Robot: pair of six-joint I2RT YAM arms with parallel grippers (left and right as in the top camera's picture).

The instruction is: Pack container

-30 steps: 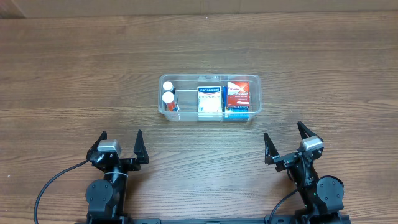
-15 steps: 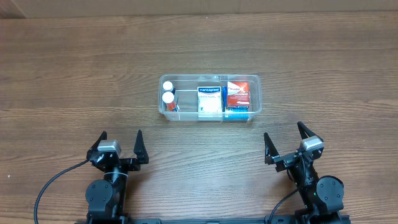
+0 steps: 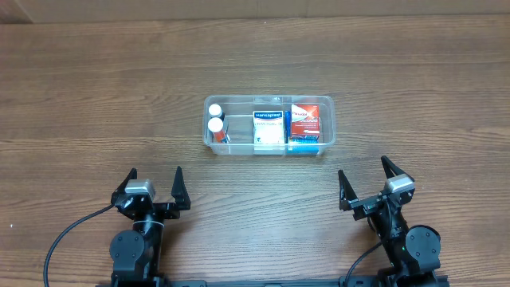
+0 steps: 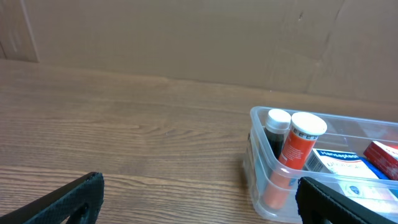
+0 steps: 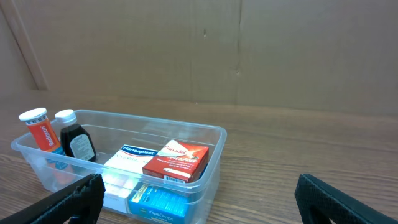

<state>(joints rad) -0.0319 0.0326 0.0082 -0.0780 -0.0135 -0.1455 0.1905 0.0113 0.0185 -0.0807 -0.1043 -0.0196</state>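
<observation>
Overhead view: clear container [image 3: 239,127] resting flat about midway between the left and right edges of the worktop [image 3: 96,96], somewhat nearer the far edge than the near one
Contents: orange bottle [image 4: 291,152] and dark bottle [image 4: 275,134], both white-capped and upright at the left end; white-and-blue carton [image 3: 268,127] in the middle; red carton [image 3: 305,119] at the right end, lying on a blue carton [image 5: 155,202]
Left pincer [image 3: 154,174]: spread wide, holding nothing, parked by the near edge toward the left corner, well apart from the container
Right pincer [image 3: 363,169]: likewise spread and empty, by the near edge toward the right corner, well apart from the container
Stage: judged packed or nearly so, with nothing loose seen outside the container
Weight: probably light, being thin plastic plus small cartons and bottles
Stiffness: walls likely springy and prone to bowing under a hard squeeze; rim probably stiffer
Surface: smooth and glossy, so probably slippery against the fingers
Where to hold: best at the rim of a short end wall, one finger inside and one outside; little room inside at either end, with cartons on the right and bottles on the left; alternatively both pincers, one per short end
Risk: upright bottles likely to topple with any tilt or jerk; level, slow handling advised
</observation>
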